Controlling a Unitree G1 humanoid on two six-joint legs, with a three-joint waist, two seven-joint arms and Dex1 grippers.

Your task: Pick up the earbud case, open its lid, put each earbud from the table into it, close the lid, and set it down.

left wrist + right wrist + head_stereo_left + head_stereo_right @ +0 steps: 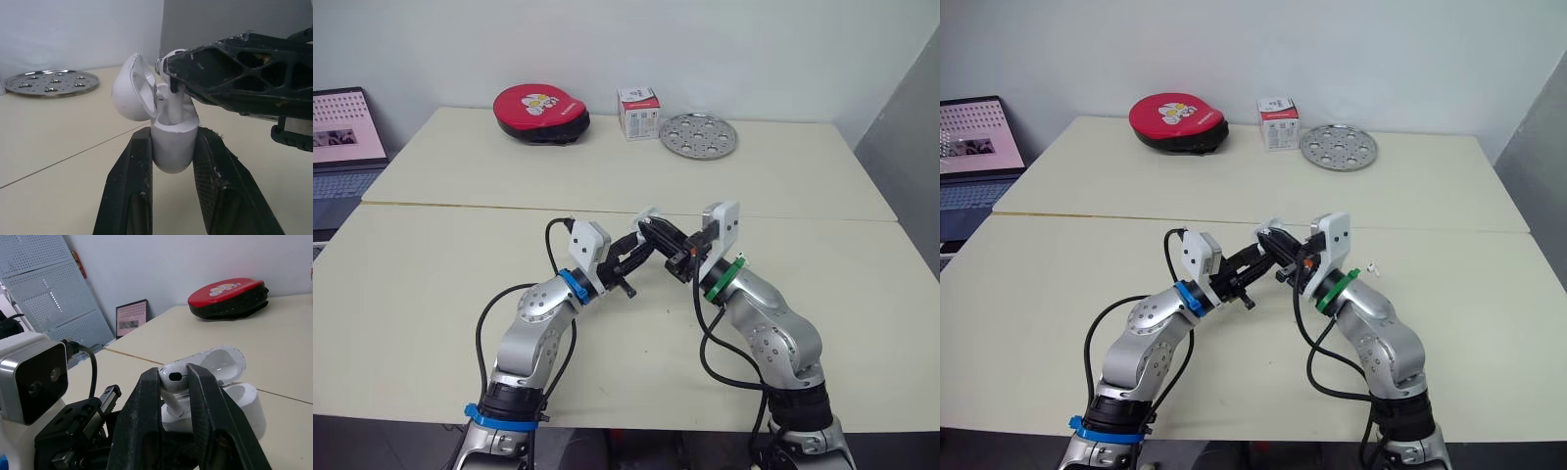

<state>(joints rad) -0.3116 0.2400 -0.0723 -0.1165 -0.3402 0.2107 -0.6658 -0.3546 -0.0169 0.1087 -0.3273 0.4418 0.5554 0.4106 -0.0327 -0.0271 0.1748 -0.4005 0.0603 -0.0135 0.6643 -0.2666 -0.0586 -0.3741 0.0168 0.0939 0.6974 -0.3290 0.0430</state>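
The left gripper (174, 139) clamps its 2 fingers (126, 191) on 1 white earbud case (172, 149), upright above the table (421, 284), lid (128, 90) open. The right gripper (173, 374) pinches 1 earbud (171, 379), stem down into the case.

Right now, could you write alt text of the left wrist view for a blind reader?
The left gripper clamps a white rounded plastic earbud case, lid open, while the right gripper holds a white earbud with its stem in the case. Behind, a round perforated metal plate lies on the cream table.
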